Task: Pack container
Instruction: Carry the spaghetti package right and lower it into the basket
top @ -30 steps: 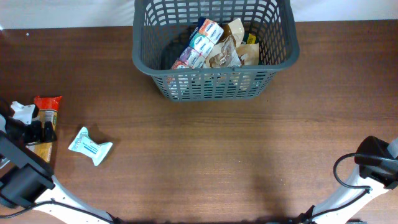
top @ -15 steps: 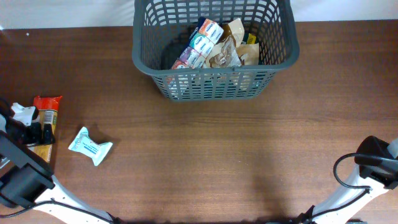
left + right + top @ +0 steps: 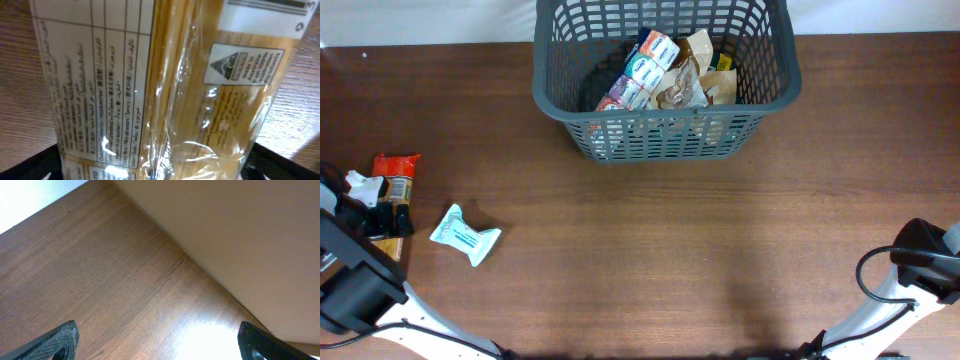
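Observation:
The container [image 3: 665, 140], a dark grey lattice basket, stands at the table's far middle with several food packets [image 3: 665, 70] inside. A long spaghetti packet with a red top [image 3: 397, 168] lies at the table's left edge. My left gripper [image 3: 382, 215] is down over it. In the left wrist view the packet [image 3: 165, 85] fills the frame, and the open fingers [image 3: 155, 172] straddle it at both sides. A light blue packet [image 3: 465, 236] lies just right of it. My right gripper [image 3: 155, 347] is open and empty above bare wood.
My right arm [image 3: 925, 255] sits at the table's front right corner, near the table edge [image 3: 215, 280]. The small white piece beside the spaghetti packet is part of the left gripper.
My left gripper has shifted slightly toward the front along the spaghetti packet, and the white piece of the gripper has moved a little. The right arm and the basket have not moved.

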Available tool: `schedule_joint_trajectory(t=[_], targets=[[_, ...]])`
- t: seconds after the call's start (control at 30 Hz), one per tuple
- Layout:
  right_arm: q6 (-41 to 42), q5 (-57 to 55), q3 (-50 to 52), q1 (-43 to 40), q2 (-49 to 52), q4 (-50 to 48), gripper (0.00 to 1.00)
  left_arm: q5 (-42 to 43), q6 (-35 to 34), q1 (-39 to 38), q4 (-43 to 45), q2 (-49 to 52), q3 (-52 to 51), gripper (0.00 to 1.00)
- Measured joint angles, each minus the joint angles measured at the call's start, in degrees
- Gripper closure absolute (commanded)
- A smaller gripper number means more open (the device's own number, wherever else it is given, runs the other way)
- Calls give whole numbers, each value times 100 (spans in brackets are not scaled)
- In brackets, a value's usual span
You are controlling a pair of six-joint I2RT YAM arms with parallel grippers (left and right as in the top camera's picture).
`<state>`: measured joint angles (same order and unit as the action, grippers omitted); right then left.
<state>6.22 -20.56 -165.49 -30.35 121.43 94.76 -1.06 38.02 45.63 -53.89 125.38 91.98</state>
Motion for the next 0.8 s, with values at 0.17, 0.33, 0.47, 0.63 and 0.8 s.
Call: schedule_joint_trajectory(t=[0.17, 0.33, 0.47, 0.63, 0.8], targets=[[0, 0, 0, 0, 0, 0, 1, -28, 22, 7, 76, -2, 0, 77], [2, 0, 0, 0, 0, 0, 1, -109, 57, 7, 101, -181, 44, 98], [2, 2, 0, 0, 0, 0, 1, -131, -20, 4, 151, -184, 48, 98], [0, 0, 0, 0, 0, 0, 1, -155, -310, -33, 140, -184, 59, 98], [-2, 0, 0, 0, 0, 0, 1, 343, -588, -195, -219, -20, 424, 98]])
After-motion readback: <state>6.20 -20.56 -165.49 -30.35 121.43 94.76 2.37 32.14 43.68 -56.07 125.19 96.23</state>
